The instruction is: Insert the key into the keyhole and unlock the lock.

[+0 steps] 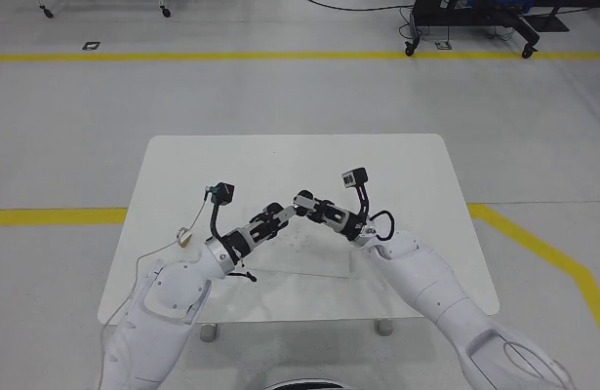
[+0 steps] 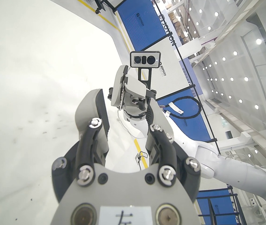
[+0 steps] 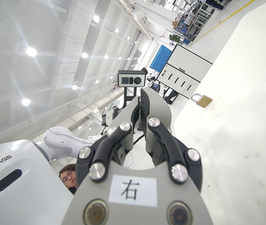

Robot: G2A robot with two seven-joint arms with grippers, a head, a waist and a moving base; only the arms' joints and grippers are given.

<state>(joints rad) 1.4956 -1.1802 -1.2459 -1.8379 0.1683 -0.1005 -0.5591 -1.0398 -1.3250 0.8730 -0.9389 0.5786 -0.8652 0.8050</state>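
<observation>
1. We see the padlock [image 1: 184, 235] lying flat on the white table [image 1: 407, 166], near the edge on the left arm's side. It is well apart from both grippers, and its shackle looks closed.
2. The left gripper [image 2: 124, 94] stands wide with nothing between its fingers, facing the right gripper's tip above the table's middle.
3. The right gripper [image 3: 140, 100] is pinched narrow; we cannot tell whether the key sits between its pads.
4. We judge this an early step: a pass or regrasp of the key between the grippers, with the padlock untouched.
5. Next, we think, one gripper must steady the padlock with its keyhole exposed. The other must line the key up before any push.
</observation>
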